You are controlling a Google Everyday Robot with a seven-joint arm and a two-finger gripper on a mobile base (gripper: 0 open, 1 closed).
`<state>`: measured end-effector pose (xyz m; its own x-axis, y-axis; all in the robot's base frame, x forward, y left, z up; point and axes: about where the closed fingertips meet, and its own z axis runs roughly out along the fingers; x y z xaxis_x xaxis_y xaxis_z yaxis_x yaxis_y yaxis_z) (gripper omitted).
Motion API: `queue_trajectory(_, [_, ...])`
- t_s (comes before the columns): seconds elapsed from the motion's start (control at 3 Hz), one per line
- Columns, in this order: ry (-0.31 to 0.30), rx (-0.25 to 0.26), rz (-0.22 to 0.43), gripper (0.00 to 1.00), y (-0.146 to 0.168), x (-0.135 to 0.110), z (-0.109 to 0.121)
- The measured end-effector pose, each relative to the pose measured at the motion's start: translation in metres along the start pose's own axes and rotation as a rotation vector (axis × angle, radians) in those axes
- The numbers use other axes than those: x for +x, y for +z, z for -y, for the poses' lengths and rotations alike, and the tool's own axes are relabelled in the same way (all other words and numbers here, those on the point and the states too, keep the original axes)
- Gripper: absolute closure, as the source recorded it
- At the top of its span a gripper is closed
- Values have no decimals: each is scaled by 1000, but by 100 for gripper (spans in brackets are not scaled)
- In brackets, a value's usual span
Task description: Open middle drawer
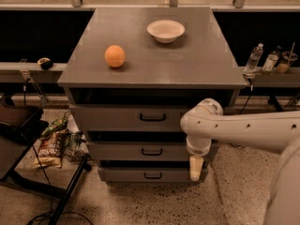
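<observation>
We logged the claw (196,168) low at the right end of the grey cabinet, pointing down, in front of the right edge of the bottom drawer (131,174). It read as one pale shape against that front, so we could not tell if it was spread or pressed together, or if it touched the cabinet. We saw nothing held in it.

The middle drawer (117,151) was the second of three. Its front lined up with the fronts above and below, and its small black handle (151,151) sat at centre, left of the claw and apart from it. The drawer's right end was hidden behind the white arm (243,128), which ran off the right edge.

On the counter (201,64) we noted an orange (115,56) and a white bowl (166,30), well apart. Bottles (253,57) on the right ledge were hard to make out. Snack bags (49,146) lay on the floor at left.
</observation>
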<state>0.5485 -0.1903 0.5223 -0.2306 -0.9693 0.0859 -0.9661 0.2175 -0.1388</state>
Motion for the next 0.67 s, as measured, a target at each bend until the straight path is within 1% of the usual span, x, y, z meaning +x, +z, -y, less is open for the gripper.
queue_trajectory(0.33, [-25, -24, 49, 0, 30, 2, 7])
queue_trajectory(0.67, [-33, -29, 84, 0, 44, 4, 14])
